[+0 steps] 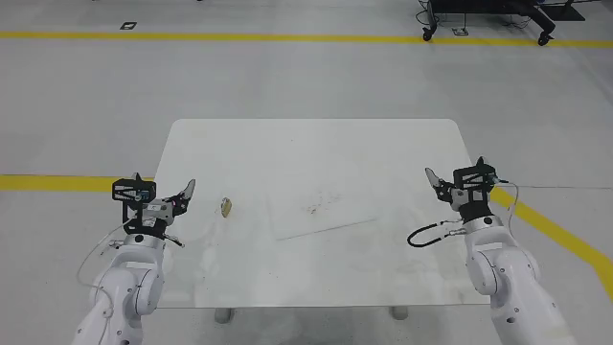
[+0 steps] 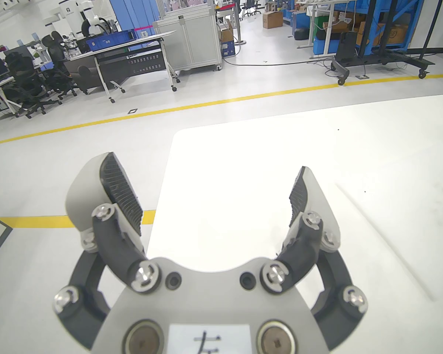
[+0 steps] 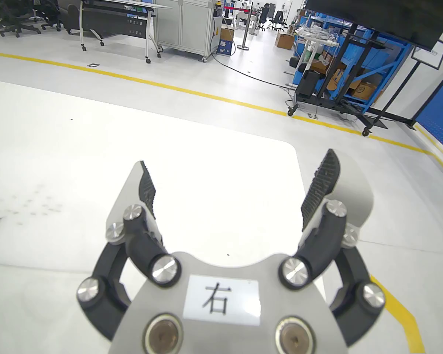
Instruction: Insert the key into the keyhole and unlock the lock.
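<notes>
Hovering over the left edge of the bench (image 1: 316, 149), the left fingers (image 2: 118, 189) are spread wide and hold nothing. Their ribbed pads face each other across bare white surface. Just to their right, near that same edge and about midway along it, a small brass piece (image 1: 227, 207) lies on the bench, touching nothing. It is most likely the lock, perhaps with the key beside it. It is too small to tell which, or which way the keyhole faces. Further right, in the middle of the bench, a thin clear sheet (image 1: 321, 213) lies flat, apart from the brass piece. At the right edge the right fingers (image 3: 319, 182) are likewise fully apart and empty, well away from everything.

Nothing of the task looks begun, so the step in hand is probably the first pick-up. To do it well, the left fingers should come over the brass piece from above and turn so the pads close across its narrow sides. They should go low enough to catch it without scraping the bench. A small metal thing may skid or tip if one pad touches first, so centre it between the pads before closing. If the key lies separate, the right fingers should take it by the head, leaving the blade free.
</notes>
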{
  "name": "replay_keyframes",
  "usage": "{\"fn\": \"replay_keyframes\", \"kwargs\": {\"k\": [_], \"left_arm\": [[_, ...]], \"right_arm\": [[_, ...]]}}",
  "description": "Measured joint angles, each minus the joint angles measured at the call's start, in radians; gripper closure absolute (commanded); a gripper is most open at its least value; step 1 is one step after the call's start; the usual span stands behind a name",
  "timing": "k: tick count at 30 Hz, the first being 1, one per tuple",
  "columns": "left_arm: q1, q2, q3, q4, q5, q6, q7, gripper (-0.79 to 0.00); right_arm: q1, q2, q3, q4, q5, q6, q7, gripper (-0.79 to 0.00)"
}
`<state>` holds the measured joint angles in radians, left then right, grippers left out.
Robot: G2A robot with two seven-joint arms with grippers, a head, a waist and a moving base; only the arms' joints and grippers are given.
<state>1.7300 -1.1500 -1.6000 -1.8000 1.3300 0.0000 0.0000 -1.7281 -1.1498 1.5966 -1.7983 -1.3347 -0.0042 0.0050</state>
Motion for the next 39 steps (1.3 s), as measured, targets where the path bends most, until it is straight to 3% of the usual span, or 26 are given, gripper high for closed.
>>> {"fn": "replay_keyframes", "kwargs": {"k": [5,13,16,26,29,31,33,38,39], "left_arm": [[0.000,0.000,0.000,0.000,0.000,0.000,0.000,-0.785],[0.000,0.000,0.000,0.000,0.000,0.000,0.000,-0.785],[0.000,0.000,0.000,0.000,0.000,0.000,0.000,-0.785],[0.000,0.000,0.000,0.000,0.000,0.000,0.000,-0.785],[0.000,0.000,0.000,0.000,0.000,0.000,0.000,-0.785],[0.000,0.000,0.000,0.000,0.000,0.000,0.000,-0.785],[0.000,0.000,0.000,0.000,0.000,0.000,0.000,-0.785],[0.000,0.000,0.000,0.000,0.000,0.000,0.000,-0.785],[0.000,0.000,0.000,0.000,0.000,0.000,0.000,-0.785]], "right_arm": [[0.088,0.002,-0.081,0.032,-0.054,-0.149,0.091,-0.785],[0.275,0.001,-0.213,0.206,0.004,-0.520,0.058,-0.785],[0.310,0.001,-0.232,0.245,0.023,-0.614,0.075,-0.785],[0.319,0.001,-0.244,0.254,0.018,-0.585,0.098,-0.785],[0.412,0.004,-0.301,0.332,0.023,-0.691,0.095,-0.785],[0.507,0.003,-0.349,0.423,-0.021,-0.869,0.060,-0.785],[0.577,0.001,-0.418,0.491,-0.068,-0.981,-0.005,-0.785],[0.771,0.018,-0.673,0.650,-0.327,-1.008,-0.265,-0.779],[0.805,0.021,-0.713,0.685,-0.372,-1.008,-0.315,-0.690]]}}
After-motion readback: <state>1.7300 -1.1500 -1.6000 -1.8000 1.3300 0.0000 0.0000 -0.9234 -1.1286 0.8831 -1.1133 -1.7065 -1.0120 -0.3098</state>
